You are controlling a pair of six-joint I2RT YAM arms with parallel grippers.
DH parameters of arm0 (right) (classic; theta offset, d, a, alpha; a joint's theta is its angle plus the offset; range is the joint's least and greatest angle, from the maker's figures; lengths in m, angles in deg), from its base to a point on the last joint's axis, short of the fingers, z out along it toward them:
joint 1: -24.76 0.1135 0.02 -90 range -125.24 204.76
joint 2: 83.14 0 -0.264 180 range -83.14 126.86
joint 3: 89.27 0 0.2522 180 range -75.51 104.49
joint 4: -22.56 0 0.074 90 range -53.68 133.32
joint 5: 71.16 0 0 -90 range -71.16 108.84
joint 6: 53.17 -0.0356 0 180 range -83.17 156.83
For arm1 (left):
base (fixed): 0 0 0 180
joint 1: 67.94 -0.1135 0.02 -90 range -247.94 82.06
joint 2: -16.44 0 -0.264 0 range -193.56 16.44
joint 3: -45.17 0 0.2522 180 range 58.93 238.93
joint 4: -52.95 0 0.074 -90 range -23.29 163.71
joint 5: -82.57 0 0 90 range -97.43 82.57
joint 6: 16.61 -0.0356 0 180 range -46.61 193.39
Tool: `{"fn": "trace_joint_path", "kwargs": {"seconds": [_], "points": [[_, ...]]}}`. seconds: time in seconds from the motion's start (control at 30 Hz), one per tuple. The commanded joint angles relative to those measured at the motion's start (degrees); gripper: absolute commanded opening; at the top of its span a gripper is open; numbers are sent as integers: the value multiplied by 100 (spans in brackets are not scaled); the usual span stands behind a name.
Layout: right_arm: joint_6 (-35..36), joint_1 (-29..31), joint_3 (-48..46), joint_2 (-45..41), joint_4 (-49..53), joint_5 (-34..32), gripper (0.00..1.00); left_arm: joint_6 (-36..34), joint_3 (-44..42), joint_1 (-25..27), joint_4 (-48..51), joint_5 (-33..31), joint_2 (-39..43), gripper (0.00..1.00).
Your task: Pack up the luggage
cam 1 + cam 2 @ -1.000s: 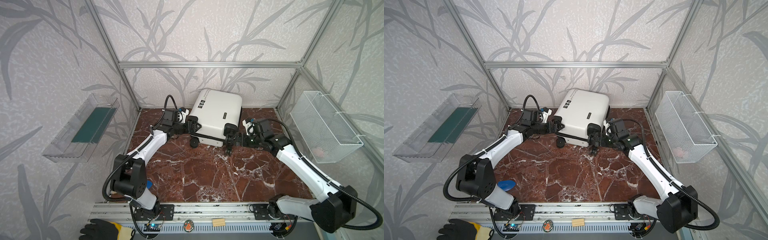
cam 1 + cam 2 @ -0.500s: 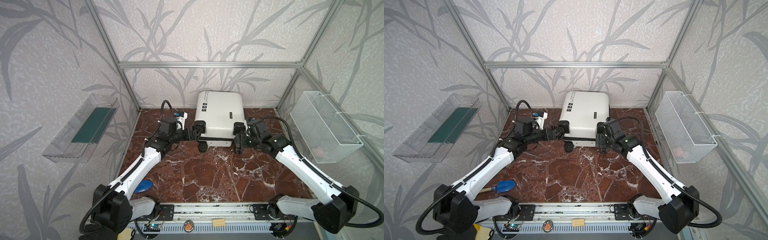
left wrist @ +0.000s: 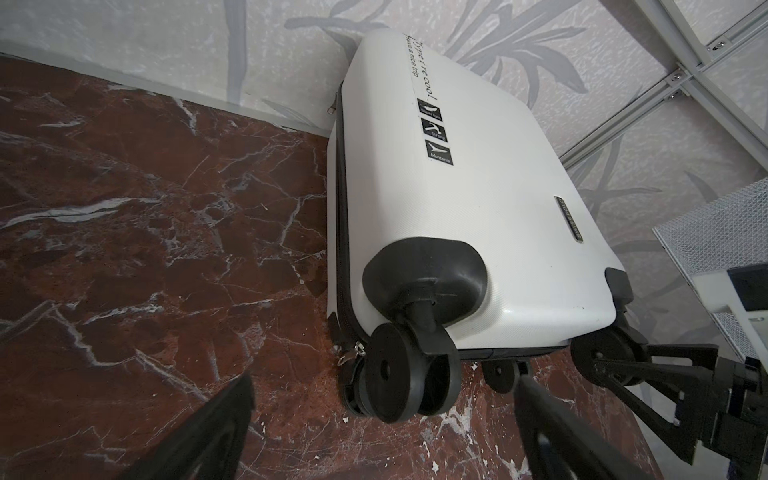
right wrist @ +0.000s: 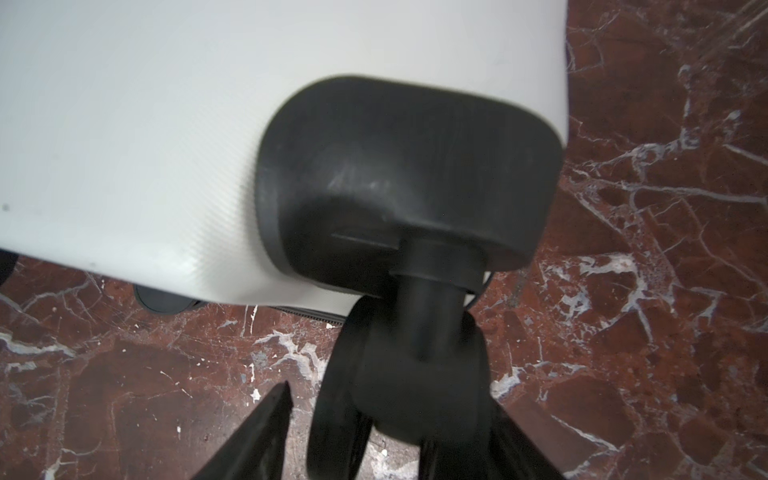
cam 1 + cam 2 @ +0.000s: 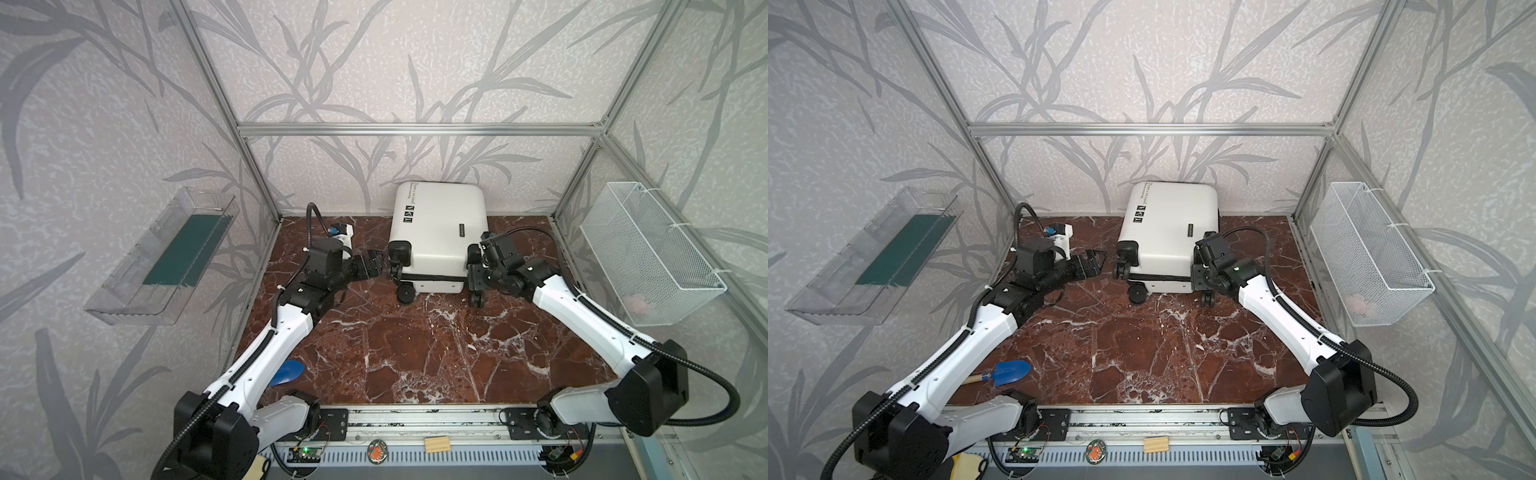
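The luggage (image 5: 440,232) (image 5: 1171,224), a small white hard-shell suitcase, lies flat and closed on the marble floor against the back wall, with its black caster wheels toward the front. My left gripper (image 5: 380,268) (image 5: 1098,266) (image 3: 382,386) is open, level with the luggage's upper left wheel (image 3: 399,382) and just short of it. My right gripper (image 5: 473,274) (image 5: 1198,278) (image 4: 390,399) straddles the upper right wheel (image 4: 399,374). One of its fingers (image 4: 257,432) stands clear of the wheel; the other lies close against it.
A blue trowel (image 5: 1011,371) lies on the floor at the front left, beside my left arm. A clear tray (image 5: 183,249) hangs on the left wall. A white wire basket (image 5: 648,257) hangs on the right wall with a pale thing (image 5: 638,305) in it.
The luggage has swung from a skewed lie to square against the back wall. My left gripper has drawn back from its left side. My right jaws have narrowed round the right wheel.
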Motion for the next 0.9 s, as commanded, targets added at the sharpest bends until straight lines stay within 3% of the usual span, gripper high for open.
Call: {"fn": "trace_joint_path", "kwargs": {"seconds": [0.0, 0.2, 0.3, 0.6, 0.87], "points": [[121, 24, 127, 115, -85, -3, 55, 77, -122, -74, 7, -32, -10, 99], [320, 23, 432, 239, -107, 16, 15, 159, -258, -167, -36, -54, 36, 99], [443, 28, 737, 274, -60, 30, 1, 223, -314, -223, -70, -99, 42, 99], [670, 24, 1384, 206, -26, -61, 0, 294, -615, -325, -201, -112, 21, 99], [717, -56, 939, 290, -520, -241, 0, 253, -919, -330, -248, -75, -89, 99]]}}
